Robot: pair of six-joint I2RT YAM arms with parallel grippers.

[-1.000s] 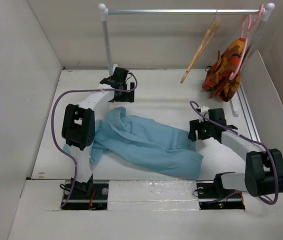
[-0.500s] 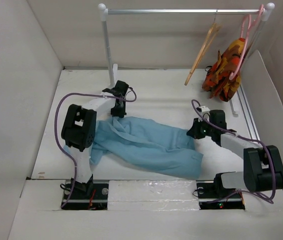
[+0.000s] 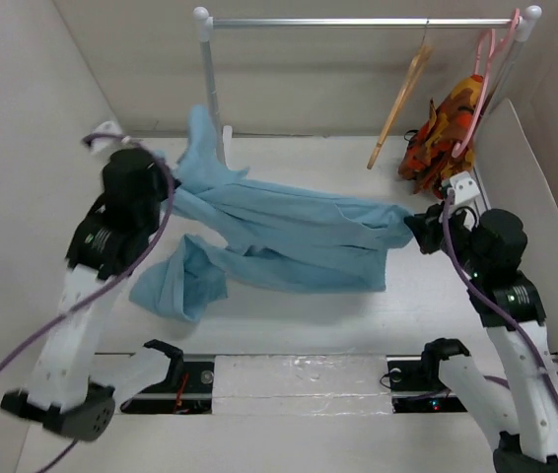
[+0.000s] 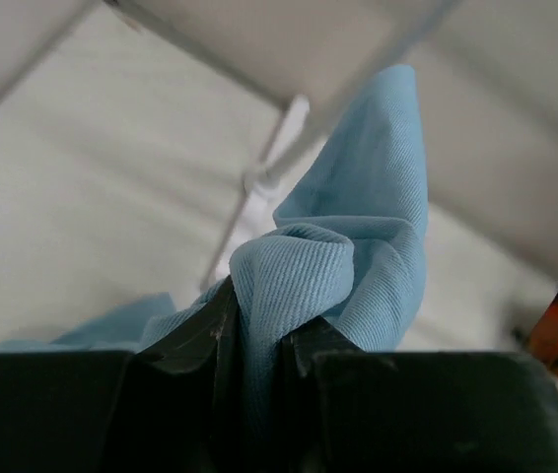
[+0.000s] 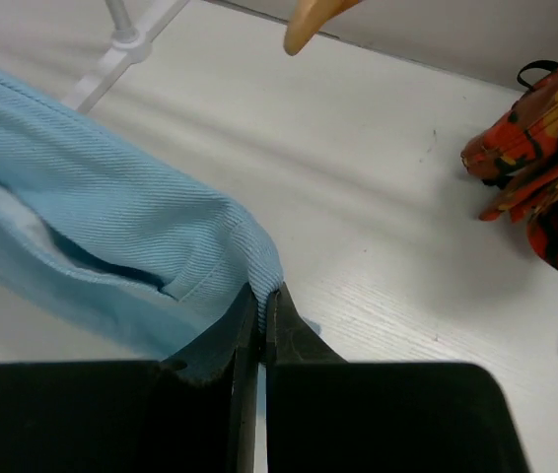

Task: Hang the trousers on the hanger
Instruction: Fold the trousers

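Left gripper (image 4: 254, 325) pinching a bunched fold of the large light blue cloth trousers (image 3: 289, 236), right gripper (image 5: 261, 305) clamped on their opposite edge, garment stretched between them over the white table (image 3: 309, 168), slim tan wooden hanger (image 3: 400, 99) hanging from the metal rail (image 3: 358, 22)

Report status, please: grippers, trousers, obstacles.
Left gripper shut on trousers, right gripper too. Trousers stretched between both. Hanger hangs free on rail.

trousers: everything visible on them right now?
The trousers are light blue soft cloth with a fine ribbed weave, crumpled and held stretched between both arms. The left gripper is shut on a bunched fold at one end, the right gripper on a stitched edge at the other. A loose folded part sags toward the table near the left arm; contact there is unclear.
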